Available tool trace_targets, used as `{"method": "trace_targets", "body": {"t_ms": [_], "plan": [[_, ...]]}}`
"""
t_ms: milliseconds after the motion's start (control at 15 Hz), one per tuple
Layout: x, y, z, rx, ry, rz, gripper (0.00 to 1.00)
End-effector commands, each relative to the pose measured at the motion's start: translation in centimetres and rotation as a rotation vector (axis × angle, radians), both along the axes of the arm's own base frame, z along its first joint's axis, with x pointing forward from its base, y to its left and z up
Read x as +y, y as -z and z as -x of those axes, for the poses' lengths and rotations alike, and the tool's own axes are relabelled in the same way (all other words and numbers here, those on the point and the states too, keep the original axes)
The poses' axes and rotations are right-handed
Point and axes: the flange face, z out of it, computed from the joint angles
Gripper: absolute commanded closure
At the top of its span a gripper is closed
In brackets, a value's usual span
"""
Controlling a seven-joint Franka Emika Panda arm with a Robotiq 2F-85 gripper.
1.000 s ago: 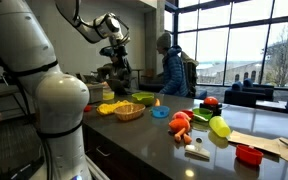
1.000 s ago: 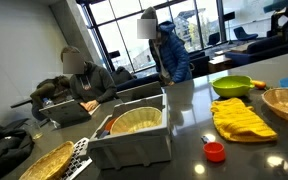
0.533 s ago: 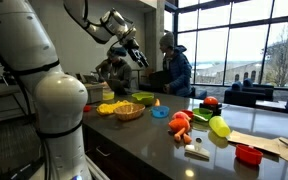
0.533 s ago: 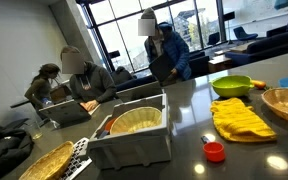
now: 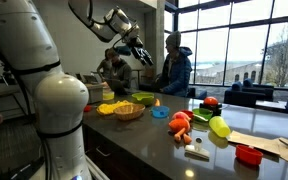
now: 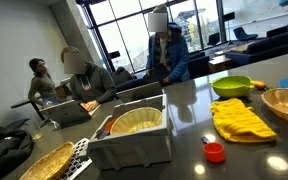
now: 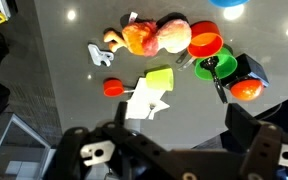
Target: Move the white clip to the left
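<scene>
step: targeting the white clip | gripper: hovering high, jaws standing wide, empty | advice: descending squarely over it, keeping clear of orange toy just beside

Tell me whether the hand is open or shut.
Open: the hand shows its fingers wide apart in the wrist view, nothing held between them.

White clip tiny in an exterior view; blue object mostly off-frame.
</scene>
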Motion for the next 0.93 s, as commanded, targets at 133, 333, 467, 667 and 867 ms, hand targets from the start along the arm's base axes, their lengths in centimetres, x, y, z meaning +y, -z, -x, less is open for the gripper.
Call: {"method": "trace_targets", "body": {"t_ms": [133,333,467,667,867], "plan": [[-2.0,-1.0,-0.4,-0.038,0.057,0.025,0.00],[-5.1,-3.4,-0.6,-0.139,0.165,0.091,0.00],[-7.9,-4.9,-1.0,-0.199,0.252,0.093,0.00],[-11.8,-6.0,-2.1,-0.230,0.378,-0.031,0.00],[-15.1,-4.1,-2.8,-0.170,0.401,-0.215,0.00]]}}
